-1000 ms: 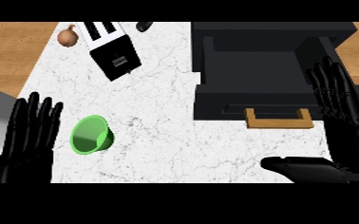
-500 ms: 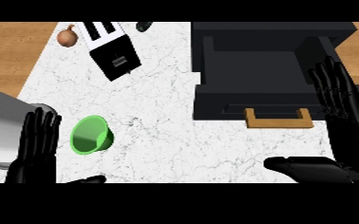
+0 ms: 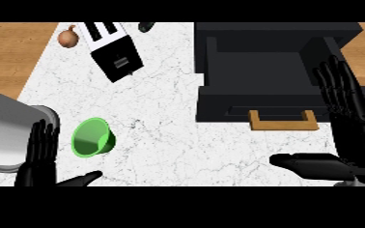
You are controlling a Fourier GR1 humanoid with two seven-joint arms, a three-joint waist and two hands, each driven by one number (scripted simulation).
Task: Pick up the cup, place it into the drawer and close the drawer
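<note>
A green cup stands upright on the white marble counter at the lower left. My left hand is just left of it, fingers straight and apart from the cup, thumb stretched out below it. The black drawer stands pulled out at the upper right, with a wooden handle on its front. My right hand is open at the right edge beside the drawer, fingers up, thumb pointing left below the handle.
A black toaster stands at the upper left with a brown onion beside it. A small dark object lies at the counter's back edge. Wooden floor shows left of the counter.
My left hand has dropped toward the lower edge and its grey forearm has come into view. The thumb now stretches out below the cup. The right hand has barely shifted.
</note>
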